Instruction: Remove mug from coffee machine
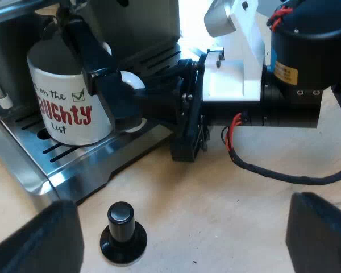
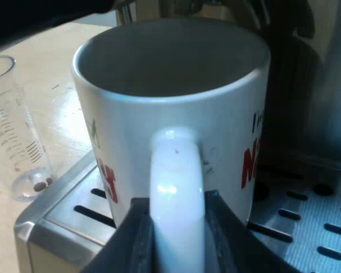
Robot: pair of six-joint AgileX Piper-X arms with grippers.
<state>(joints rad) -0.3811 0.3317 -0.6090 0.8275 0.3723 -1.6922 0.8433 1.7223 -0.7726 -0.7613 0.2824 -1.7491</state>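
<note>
Our right gripper point(image 2: 176, 223) pinched the mug point(image 2: 170, 108) by its handle on the machine's point(image 1: 85, 173) tray; our left gripper point(image 1: 179, 238) hung spread near the machine (tamper point(image 1: 122, 233) and glass point(image 2: 14, 142) beside it).

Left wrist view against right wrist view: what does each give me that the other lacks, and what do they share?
Left wrist view: a black-knobbed tamper standing on the table, the open left pincer near it, and the right arm reaching in. Right wrist view: a measuring glass beside the drip tray, a few beans in its bottom. Both: the mug upright on the drip tray, the right pincer shut on its handle.
</note>
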